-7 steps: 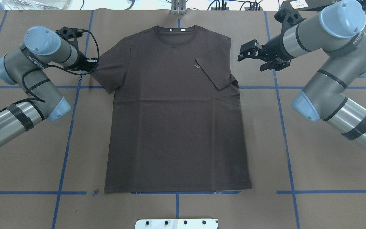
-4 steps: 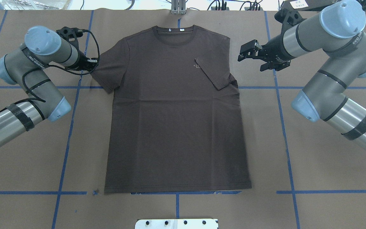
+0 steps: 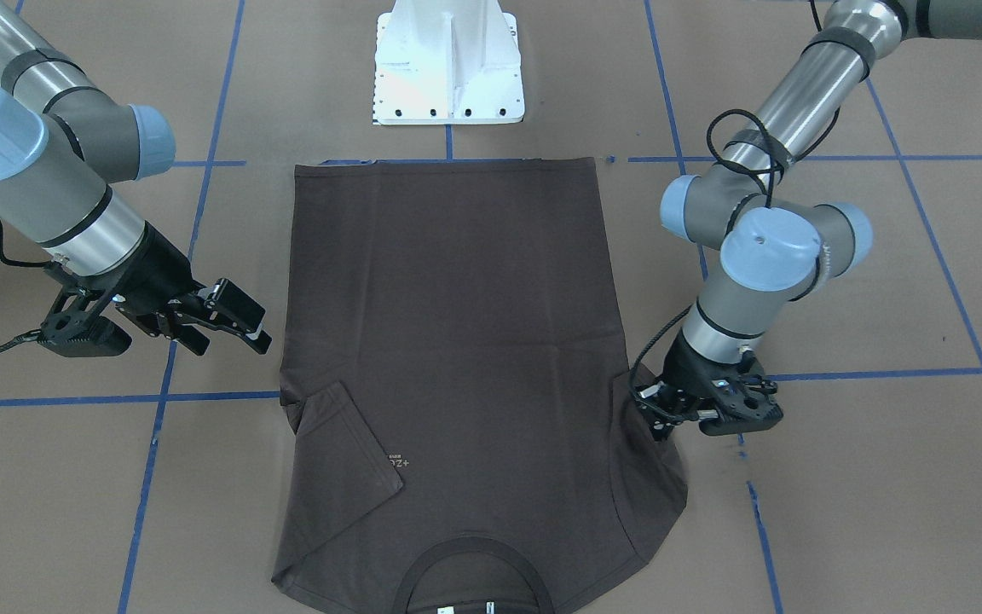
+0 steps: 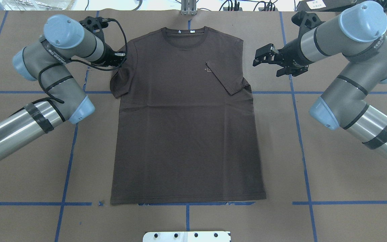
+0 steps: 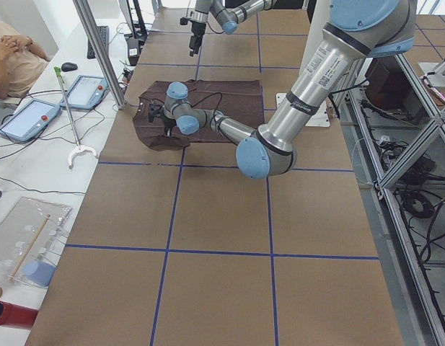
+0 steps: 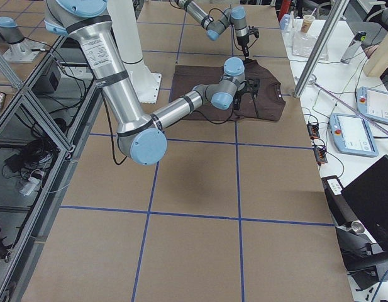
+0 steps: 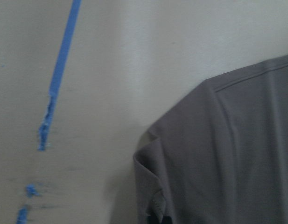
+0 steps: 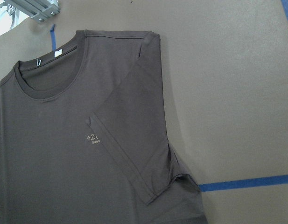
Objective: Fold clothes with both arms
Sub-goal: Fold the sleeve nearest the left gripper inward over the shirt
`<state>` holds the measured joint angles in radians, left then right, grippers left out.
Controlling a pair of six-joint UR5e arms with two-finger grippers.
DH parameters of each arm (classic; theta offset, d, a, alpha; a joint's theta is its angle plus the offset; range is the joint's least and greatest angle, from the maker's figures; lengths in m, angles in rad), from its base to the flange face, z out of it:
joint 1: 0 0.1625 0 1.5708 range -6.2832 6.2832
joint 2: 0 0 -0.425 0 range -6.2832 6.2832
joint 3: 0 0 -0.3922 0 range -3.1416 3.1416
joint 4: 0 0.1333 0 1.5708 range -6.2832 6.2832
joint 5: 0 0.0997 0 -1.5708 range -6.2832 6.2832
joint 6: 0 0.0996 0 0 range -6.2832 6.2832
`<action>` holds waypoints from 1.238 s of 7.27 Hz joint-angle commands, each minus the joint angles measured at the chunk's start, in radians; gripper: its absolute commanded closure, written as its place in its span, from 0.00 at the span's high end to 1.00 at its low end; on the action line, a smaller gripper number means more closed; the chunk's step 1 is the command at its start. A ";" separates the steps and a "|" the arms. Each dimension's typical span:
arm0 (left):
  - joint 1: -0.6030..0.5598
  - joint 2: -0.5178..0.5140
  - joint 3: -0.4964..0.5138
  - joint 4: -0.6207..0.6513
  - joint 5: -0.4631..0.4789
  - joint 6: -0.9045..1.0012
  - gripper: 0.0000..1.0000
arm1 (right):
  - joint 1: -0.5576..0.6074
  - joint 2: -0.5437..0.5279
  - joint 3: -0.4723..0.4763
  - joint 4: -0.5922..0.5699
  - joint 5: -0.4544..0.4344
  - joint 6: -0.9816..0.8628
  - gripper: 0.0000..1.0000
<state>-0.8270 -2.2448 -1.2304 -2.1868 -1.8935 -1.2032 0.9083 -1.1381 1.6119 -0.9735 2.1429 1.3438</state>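
The dark grey-brown T-shirt [image 4: 186, 134] lies flat on the table, collar [image 4: 185, 35] at the far edge. One short sleeve [image 4: 225, 79] is folded in over the chest and covers part of the pale print [image 8: 93, 138]. My left gripper [image 4: 122, 59] is shut on the edge of the other sleeve [image 4: 119, 79], which is drawn in toward the body and raised. The left wrist view shows that sleeve's hem [image 7: 155, 205] close to the lens. My right gripper [image 4: 263, 56] hangs open beside the shirt's shoulder, apart from the cloth; the front-facing view shows the same spread jaws of the right gripper [image 3: 239, 328].
The white pedestal base [image 3: 448, 60] stands at the near edge behind the shirt's hem. Blue tape lines [image 4: 69, 158] cross the brown table. A metal bracket [image 4: 188, 6] sits beyond the collar. A person [image 5: 13, 58] and control tablets [image 5: 27, 119] are at the side bench.
My left arm has swung inward and toward the far edge with the sleeve in its grip, pulling the sleeve's outer edge toward the body. The right arm has barely moved.
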 commanded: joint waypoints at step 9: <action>0.202 0.083 -0.356 -0.001 0.016 -0.246 0.84 | -0.240 -0.105 0.364 -0.228 -0.235 0.284 1.00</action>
<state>-0.6721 -2.2540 -1.4084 -2.1945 -1.8745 -1.4160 0.7423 -1.1896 1.8157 -1.0809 1.9262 1.5318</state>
